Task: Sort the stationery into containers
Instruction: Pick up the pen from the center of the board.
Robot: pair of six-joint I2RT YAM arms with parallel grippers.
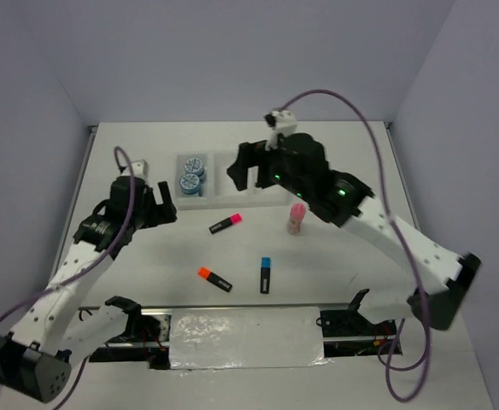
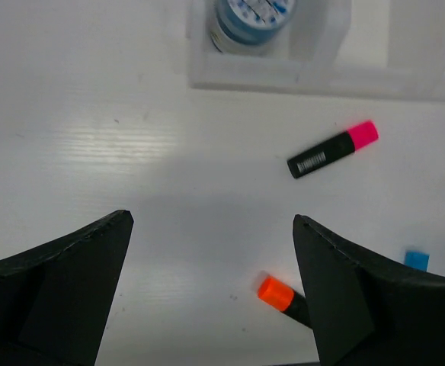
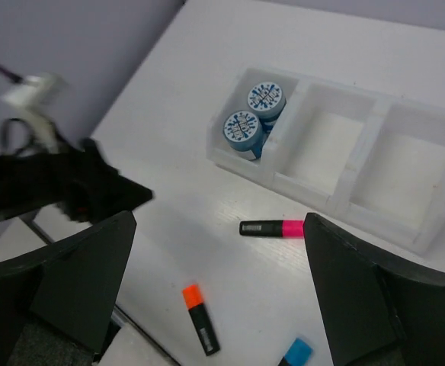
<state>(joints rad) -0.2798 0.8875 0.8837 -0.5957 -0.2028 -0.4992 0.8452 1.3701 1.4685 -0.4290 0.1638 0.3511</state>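
Note:
The white three-compartment tray (image 1: 218, 186) stands at the back; its left compartment holds two small jars with blue-and-white lids (image 1: 190, 173). On the table lie a pink-capped marker (image 1: 226, 224), an orange-capped marker (image 1: 214, 278) and a blue-capped marker (image 1: 266, 274). A tan pink-capped cylinder (image 1: 296, 217) stands upright right of them. My right gripper (image 3: 220, 219) hovers open and empty above the tray's middle (image 3: 323, 152), with the jars (image 3: 253, 114) and the pink marker (image 3: 272, 228) below it. My left gripper (image 2: 212, 219) is open and empty over bare table left of the pink marker (image 2: 333, 149) and the orange marker (image 2: 277, 293).
The right arm (image 1: 352, 209) reaches over the tray's right part and hides it from above. The left arm (image 1: 104, 231) leans in from the left. A foil-covered strip (image 1: 245, 337) lies along the near edge between the bases. Purple cables loop over both arms.

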